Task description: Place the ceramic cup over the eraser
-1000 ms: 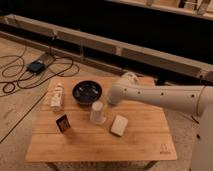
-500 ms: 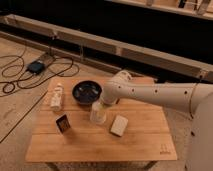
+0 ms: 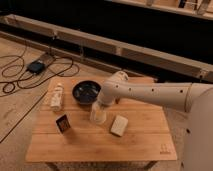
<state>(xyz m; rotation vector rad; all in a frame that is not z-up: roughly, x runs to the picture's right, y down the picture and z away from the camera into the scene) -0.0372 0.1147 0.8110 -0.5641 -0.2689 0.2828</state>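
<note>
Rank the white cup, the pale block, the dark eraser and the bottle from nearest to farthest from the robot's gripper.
The gripper hangs just in front of the dark bowl.
1. Ceramic cup, directly beneath it.
2. Pale block, just picture-right of that cup.
3. Eraser, front and picture-left, and the bottle, lying far picture-left: these two are too close to call.

Jaws over ceramic cup (image 3: pixel 98 115), eraser (image 3: pixel 63 123) to its left, bowl (image 3: pixel 86 92) behind, block (image 3: pixel 119 125) right, on table (image 3: pixel 100 144).

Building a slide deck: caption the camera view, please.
Gripper at the ceramic cup's rim on the wooden table, eraser standing uncovered nearby.
</note>
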